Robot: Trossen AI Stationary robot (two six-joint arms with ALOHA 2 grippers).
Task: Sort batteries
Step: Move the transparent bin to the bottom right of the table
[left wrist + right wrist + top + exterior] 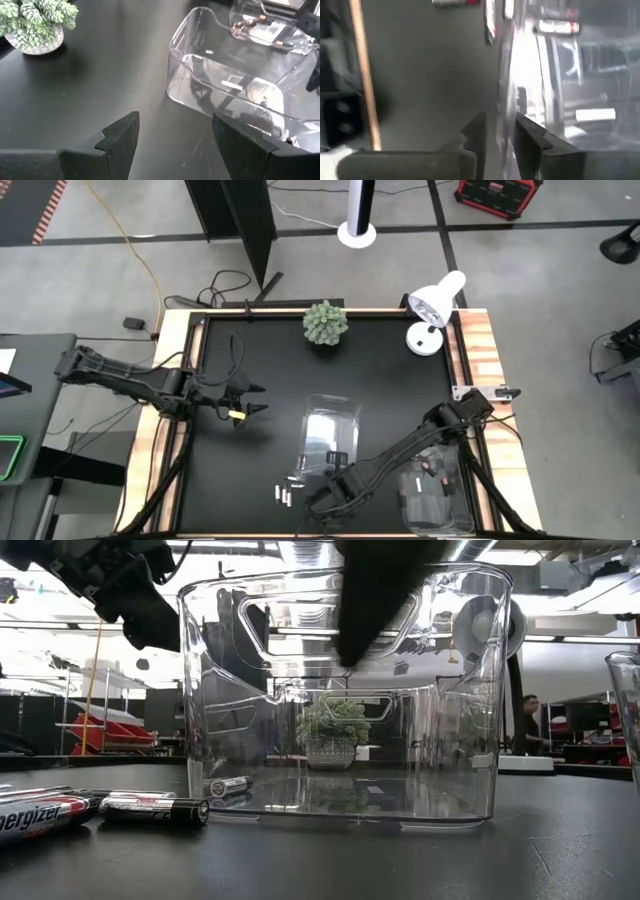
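The right gripper, jaws narrowed and empty, reached low beside the loose batteries lying near the clear bin, apparently lining up a grip on the bin's wall, while the left gripper waited wide open at the table's left.

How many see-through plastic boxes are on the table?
2. One clear bin sits mid-table, right by the right gripper. The other bin is at the table's near right edge, partly hidden under the right arm.
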